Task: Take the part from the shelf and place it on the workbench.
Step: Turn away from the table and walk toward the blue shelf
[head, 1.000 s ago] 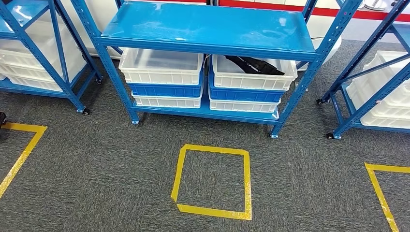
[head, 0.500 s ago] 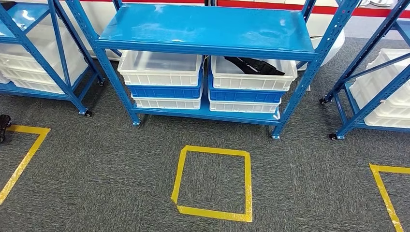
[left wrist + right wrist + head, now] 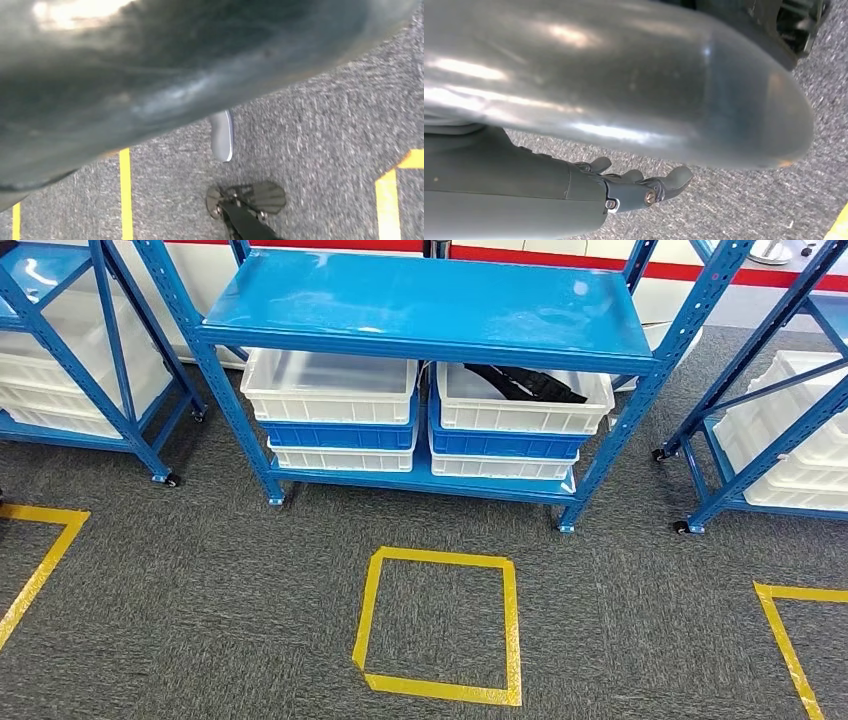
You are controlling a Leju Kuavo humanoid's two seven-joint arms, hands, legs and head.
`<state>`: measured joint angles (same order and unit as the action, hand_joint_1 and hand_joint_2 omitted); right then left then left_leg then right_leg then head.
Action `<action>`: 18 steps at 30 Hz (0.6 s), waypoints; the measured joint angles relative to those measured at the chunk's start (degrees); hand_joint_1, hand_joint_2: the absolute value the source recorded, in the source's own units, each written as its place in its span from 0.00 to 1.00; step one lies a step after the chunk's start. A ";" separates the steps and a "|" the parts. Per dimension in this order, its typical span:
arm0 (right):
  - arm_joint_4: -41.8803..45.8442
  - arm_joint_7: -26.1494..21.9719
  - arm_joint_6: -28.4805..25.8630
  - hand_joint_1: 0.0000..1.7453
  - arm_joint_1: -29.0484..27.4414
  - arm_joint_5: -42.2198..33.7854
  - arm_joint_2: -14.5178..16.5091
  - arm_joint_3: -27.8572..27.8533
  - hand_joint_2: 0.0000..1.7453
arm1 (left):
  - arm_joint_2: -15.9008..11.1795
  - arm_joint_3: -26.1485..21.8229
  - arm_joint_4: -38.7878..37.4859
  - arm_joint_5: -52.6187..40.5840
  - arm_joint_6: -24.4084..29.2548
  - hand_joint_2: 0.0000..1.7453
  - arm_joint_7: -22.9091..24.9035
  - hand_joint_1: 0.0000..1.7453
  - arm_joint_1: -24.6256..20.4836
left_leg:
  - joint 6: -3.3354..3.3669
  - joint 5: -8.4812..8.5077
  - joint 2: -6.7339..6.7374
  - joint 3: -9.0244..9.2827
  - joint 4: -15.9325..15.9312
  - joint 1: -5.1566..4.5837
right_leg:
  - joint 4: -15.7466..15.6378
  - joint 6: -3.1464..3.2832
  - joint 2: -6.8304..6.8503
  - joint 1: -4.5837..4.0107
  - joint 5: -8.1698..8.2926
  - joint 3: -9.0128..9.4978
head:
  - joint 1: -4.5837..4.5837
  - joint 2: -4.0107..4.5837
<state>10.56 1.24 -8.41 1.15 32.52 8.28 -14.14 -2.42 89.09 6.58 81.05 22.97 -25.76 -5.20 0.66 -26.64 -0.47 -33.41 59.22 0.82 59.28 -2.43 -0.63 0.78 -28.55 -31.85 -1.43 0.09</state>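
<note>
Black part [image 3: 527, 382] in shelf bin [image 3: 520, 412]

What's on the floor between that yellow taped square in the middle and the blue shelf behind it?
Only bare grey carpet, in the head view, between the yellow taped square and the blue shelf.

part [image 3: 525, 382]: dark, mostly hidden under blue shelf [image 3: 420, 295] | left hand [image 3: 222, 135]: one blurred fingertip past a grey cover, grip unclear
</note>
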 joint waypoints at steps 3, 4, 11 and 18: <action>0.00 -0.02 0.00 0.00 -0.01 0.00 0.00 0.07 0.00 | -0.06 0.00 0.00 0.07 0.00 0.00 0.06 0.00 -0.02 | 0.91 -0.14 0.11 0.16 -0.19 0.00 | 10.11 0.47 0.11 0.01 -4.02 -5.37 | 0.31 0.00; 0.00 -0.02 0.00 0.00 -0.07 0.00 0.00 0.07 0.00 | -0.08 0.00 0.00 0.09 -0.01 0.00 0.11 0.00 -0.01 | 1.04 -0.25 0.12 0.20 -0.18 -0.08 | 13.56 0.49 0.11 0.02 -4.98 -7.49 | 0.33 0.00; 0.00 -0.01 0.00 0.00 -0.08 0.02 -0.02 0.07 0.00 | -0.01 0.02 0.00 0.34 -0.23 0.00 0.58 0.00 0.00 | 0.07 -1.83 -0.15 1.62 -0.12 -0.59 | -0.54 -0.52 0.57 -0.28 2.86 -2.75 | 0.43 0.00; 0.00 -0.28 -0.10 0.00 -0.13 0.26 0.06 0.09 0.00 | -0.03 0.03 0.00 0.35 -0.37 0.00 0.87 0.00 0.00 | -1.71 -6.87 0.10 -2.56 9.90 -0.13 | -1.41 2.20 0.53 0.14 2.37 -0.60 | 0.14 0.00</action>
<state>10.56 0.96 -8.51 1.02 32.78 8.34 -14.05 -2.45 89.12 6.58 81.40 22.60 -24.89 -5.20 -1.05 -33.51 -0.36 -35.97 69.12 0.70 57.88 -0.22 -0.10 0.92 -26.18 -32.45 -1.28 0.09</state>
